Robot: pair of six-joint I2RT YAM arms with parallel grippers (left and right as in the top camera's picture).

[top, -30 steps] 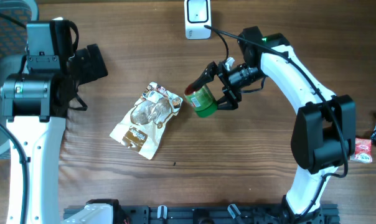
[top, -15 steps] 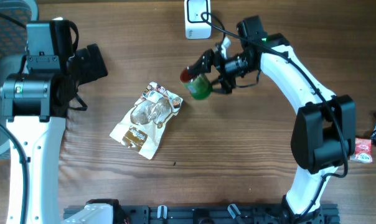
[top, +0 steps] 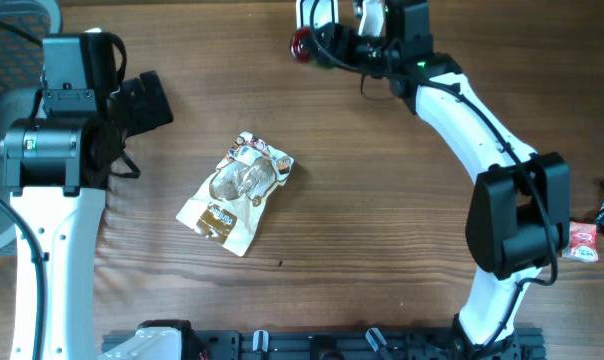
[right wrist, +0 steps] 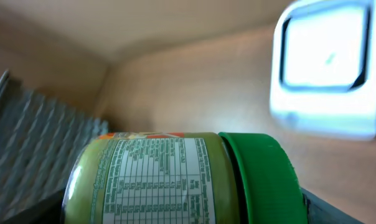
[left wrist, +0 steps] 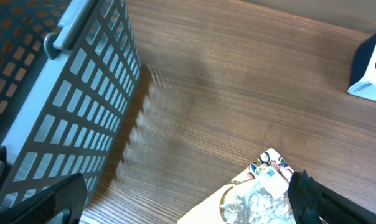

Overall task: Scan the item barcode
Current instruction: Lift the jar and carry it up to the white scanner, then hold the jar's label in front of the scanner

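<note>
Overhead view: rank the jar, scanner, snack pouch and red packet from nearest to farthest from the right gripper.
1. The jar, held between the jaws of the right gripper.
2. The scanner, at the table's top edge, right beside the gripper.
3. The snack pouch, mid-table, toward the left arm.
4. The red packet, at the far right edge.

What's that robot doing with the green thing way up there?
The right arm's fingers are holding a green-capped jar on its side, up at the far edge of the table, right in front of the white barcode scanner. It is probably showing the jar's label to the scanner. The left arm's fingers are open and hold nothing, over by the grey basket. A snack bag lies in the middle of the table, with nothing touching it.
</note>
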